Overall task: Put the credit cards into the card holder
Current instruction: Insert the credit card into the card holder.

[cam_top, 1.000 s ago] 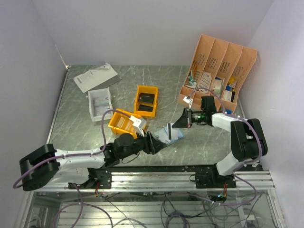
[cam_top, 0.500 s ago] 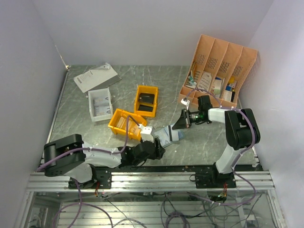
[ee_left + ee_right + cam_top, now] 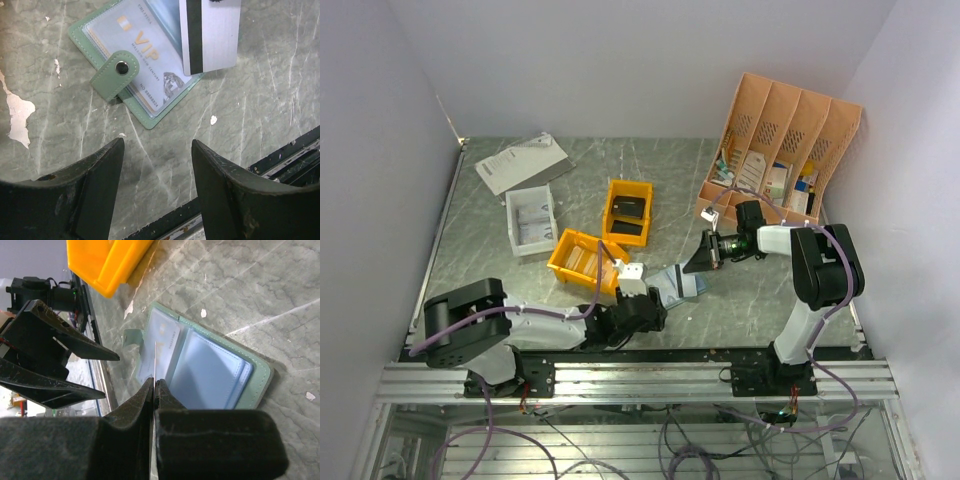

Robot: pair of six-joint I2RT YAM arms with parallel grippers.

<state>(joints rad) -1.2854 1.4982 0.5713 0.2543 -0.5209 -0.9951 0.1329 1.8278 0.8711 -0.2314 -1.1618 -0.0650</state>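
Note:
The card holder [image 3: 677, 283] lies open on the table, grey-green outside, light blue inside. In the left wrist view the card holder [image 3: 135, 65] shows a VIP card in a clear sleeve and a snap tab. My right gripper [image 3: 702, 259] is shut on a silver credit card [image 3: 210, 35] with a black stripe, held over the holder's open pages. In the right wrist view the card [image 3: 155, 357] is edge-on between the shut jaws of the right gripper [image 3: 153, 382], above the holder [image 3: 210, 375]. My left gripper [image 3: 157, 165] is open and empty, just short of the holder's near edge.
Two orange bins [image 3: 625, 212] [image 3: 582, 260] and a white tray [image 3: 530, 220] lie left of the holder. A peach desk organiser [image 3: 780, 160] stands at the back right. A paper sheet [image 3: 520, 162] lies at the back left. The black frame rail [image 3: 280, 155] runs close by the left gripper.
My left arm has come down toward the table, and its gripper has stayed just short of the holder. The right gripper still holds the card over the holder, but lower.

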